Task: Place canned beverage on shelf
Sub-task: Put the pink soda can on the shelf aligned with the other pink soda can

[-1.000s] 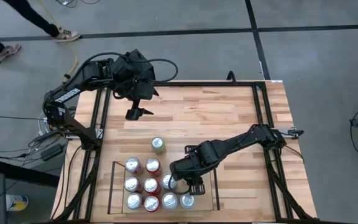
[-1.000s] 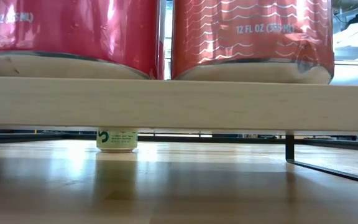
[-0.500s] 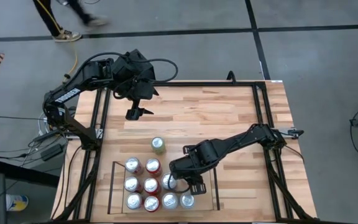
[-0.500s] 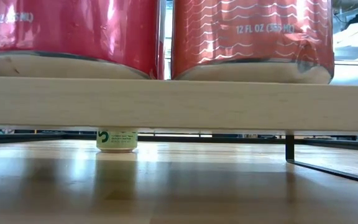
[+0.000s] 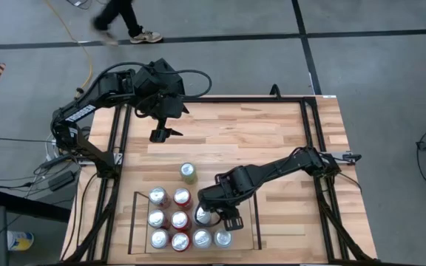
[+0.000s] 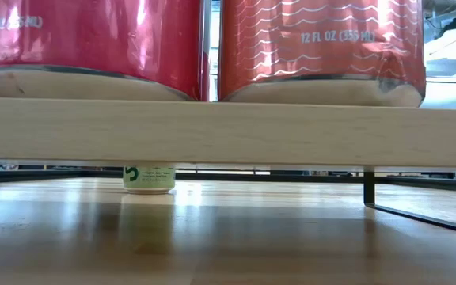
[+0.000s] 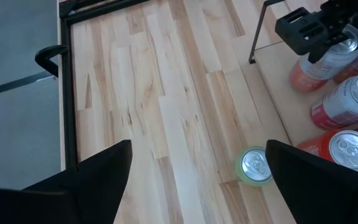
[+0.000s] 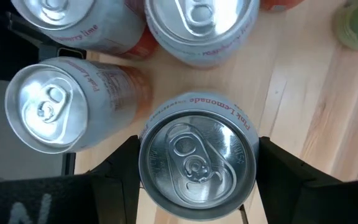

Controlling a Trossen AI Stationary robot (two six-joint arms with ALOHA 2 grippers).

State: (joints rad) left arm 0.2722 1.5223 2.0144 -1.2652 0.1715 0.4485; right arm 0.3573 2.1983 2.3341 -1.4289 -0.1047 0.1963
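Between our right tool's (image 8: 194, 205) fingers: pink lemonade can (image 8: 196, 163) pinched, on the shelf (image 5: 254, 222) | change: tool edged slightly toward stocked cans | meaning: we judge placement nearly done, release pending | left tool (image 5: 160, 135) spread, idle, well away above the counter (image 5: 272, 140)
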